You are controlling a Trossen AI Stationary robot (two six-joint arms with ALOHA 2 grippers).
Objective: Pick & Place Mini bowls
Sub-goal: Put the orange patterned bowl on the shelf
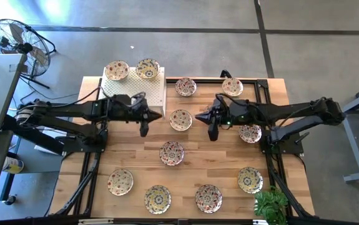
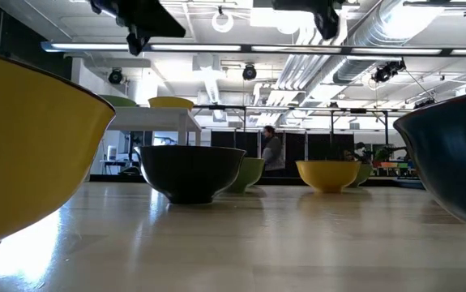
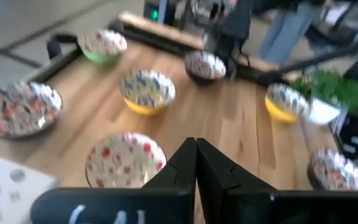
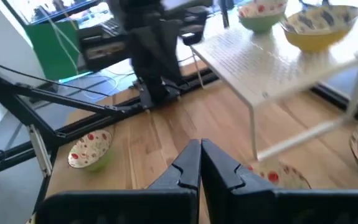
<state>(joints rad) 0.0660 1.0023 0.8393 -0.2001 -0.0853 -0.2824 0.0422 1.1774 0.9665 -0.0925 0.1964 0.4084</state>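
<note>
Cut off at the frame edges
Low view: a yellow bowl (image 2: 22, 154) at left and a dark bowl (image 2: 451, 162) at right are cropped.

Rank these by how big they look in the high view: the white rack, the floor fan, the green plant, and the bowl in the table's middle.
1. The white rack.
2. The floor fan, perhaps slightly smaller, but this is unsure.
3. The green plant.
4. The middle bowl, smallest.

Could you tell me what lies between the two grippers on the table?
In the high view, one mini bowl sits between the left gripper and right gripper.
</note>
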